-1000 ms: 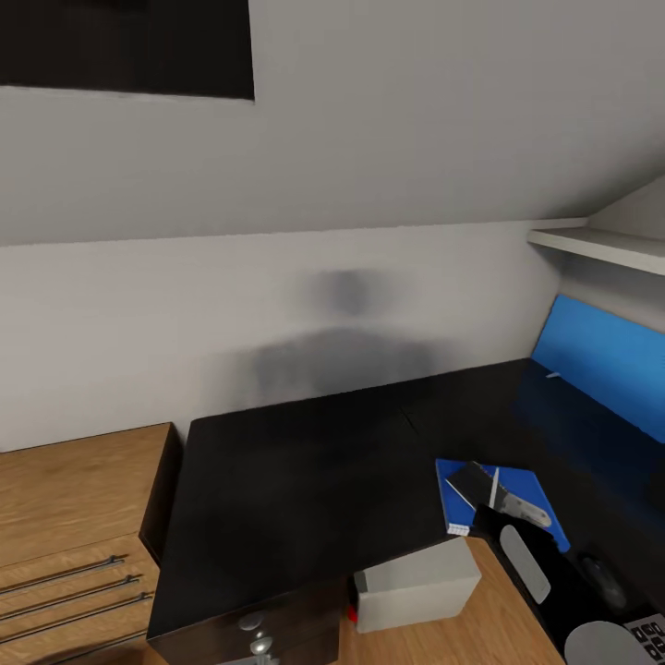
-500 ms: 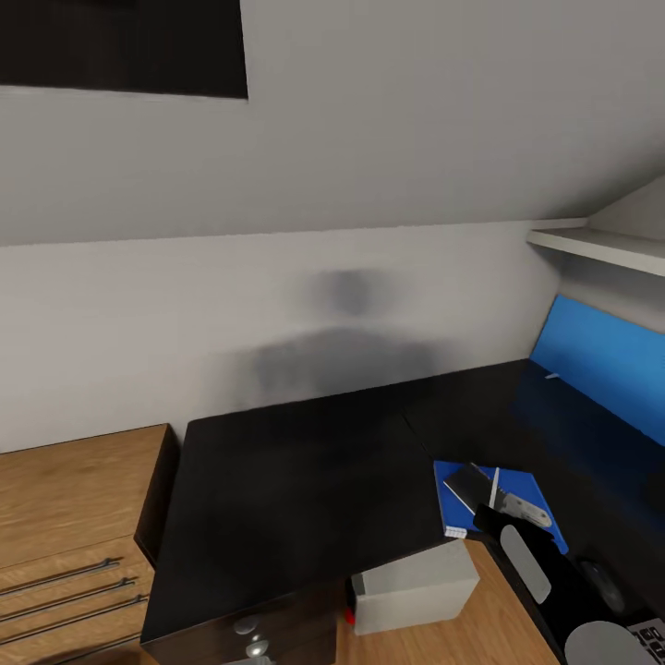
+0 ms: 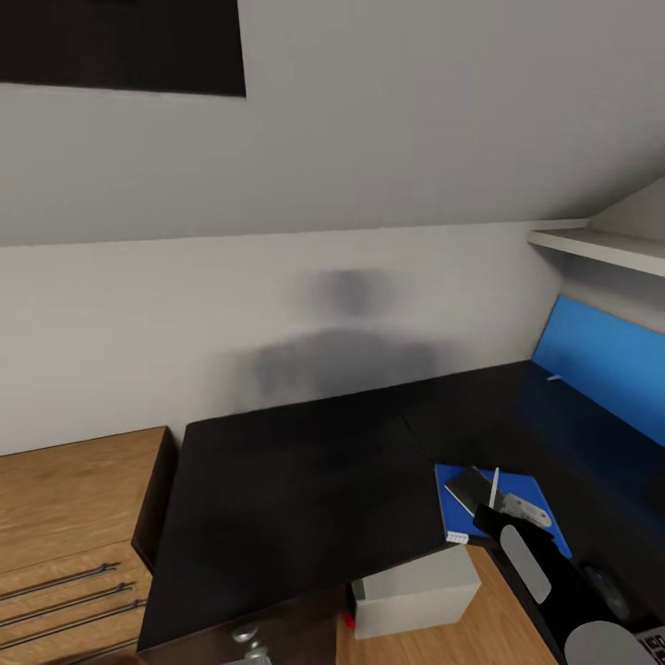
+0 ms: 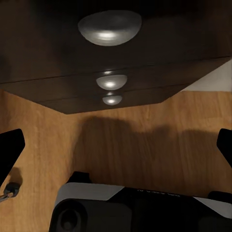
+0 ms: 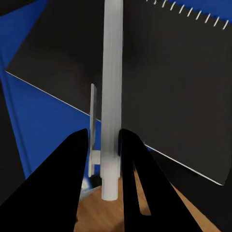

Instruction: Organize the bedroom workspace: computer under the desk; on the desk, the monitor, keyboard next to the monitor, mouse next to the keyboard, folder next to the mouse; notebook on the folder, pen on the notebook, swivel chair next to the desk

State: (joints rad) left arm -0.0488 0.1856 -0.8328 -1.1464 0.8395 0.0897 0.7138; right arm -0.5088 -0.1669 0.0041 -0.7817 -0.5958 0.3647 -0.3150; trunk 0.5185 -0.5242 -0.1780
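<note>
Right tool (image 5: 103, 145) pinches the pen (image 5: 112, 96) between its fingers, the pen's long axis running out along them, directly above the notebook (image 5: 164, 82) on the folder (image 5: 43, 140) at the counter (image 3: 296, 480) edge; left tool (image 4: 116, 145) gapes wide, far off by the drawers.

A low oak cabinet (image 3: 65, 499), white shelf (image 3: 600, 246), blue wall panel (image 3: 610, 356).

Right arm (image 3: 554, 591) reached forward over the desk (image 3: 296, 480) corner, right gripper (image 5: 103, 150) clamped on a thin white pen (image 5: 111, 87), held above the desk. Left gripper (image 4: 116, 150) hung below the desk, fingers (image 4: 9, 150) spread wide.
</note>
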